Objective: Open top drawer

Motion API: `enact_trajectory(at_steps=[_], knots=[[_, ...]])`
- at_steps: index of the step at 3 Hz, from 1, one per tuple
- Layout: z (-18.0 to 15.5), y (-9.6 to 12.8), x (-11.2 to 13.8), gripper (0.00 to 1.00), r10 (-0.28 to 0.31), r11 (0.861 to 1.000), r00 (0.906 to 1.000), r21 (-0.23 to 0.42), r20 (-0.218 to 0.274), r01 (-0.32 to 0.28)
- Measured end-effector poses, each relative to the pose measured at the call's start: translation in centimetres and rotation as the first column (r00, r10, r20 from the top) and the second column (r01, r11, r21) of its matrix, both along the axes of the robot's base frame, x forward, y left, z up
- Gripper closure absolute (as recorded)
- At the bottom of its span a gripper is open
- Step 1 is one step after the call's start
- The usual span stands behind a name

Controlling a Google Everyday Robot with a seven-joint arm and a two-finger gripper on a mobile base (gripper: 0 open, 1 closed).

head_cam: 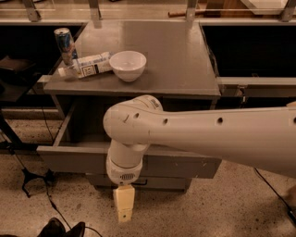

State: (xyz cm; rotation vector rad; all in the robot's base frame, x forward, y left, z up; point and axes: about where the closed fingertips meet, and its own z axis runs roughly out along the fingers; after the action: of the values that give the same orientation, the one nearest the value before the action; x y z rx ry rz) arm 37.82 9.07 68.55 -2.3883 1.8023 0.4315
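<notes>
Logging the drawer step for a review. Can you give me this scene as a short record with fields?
drawer: top drawer pulled well out
gripper: gripper pointing down, below the drawer's front, above the floor
surface: cabinet top holds an upright can, a bottle on its side, a white bowl
drawer inside: mostly hidden by the arm
task: looks done

You're in a lab or workshop: a grey metal table [175,69], a speckled hard floor [231,208], cables [50,200] trailing at lower left, metal rails [95,8] along the top. Your gripper [124,209] hangs at bottom centre.
</notes>
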Motion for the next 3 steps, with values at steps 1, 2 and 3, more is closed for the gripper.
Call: enact_trajectory(at_steps=[1, 2, 3], knots=[[0.1, -0.7, 2.2, 0.0, -0.06, 0.998, 0.9974, -0.003, 0.039, 0.06], [-0.6, -1.1, 3.9, 0.0, -0.101, 0.995, 0.9937, -0.016, 0.048, 0.102], [-0.6, -1.1, 3.9, 0.0, -0.101, 0.995, 0.9937, -0.017, 0.048, 0.102]])
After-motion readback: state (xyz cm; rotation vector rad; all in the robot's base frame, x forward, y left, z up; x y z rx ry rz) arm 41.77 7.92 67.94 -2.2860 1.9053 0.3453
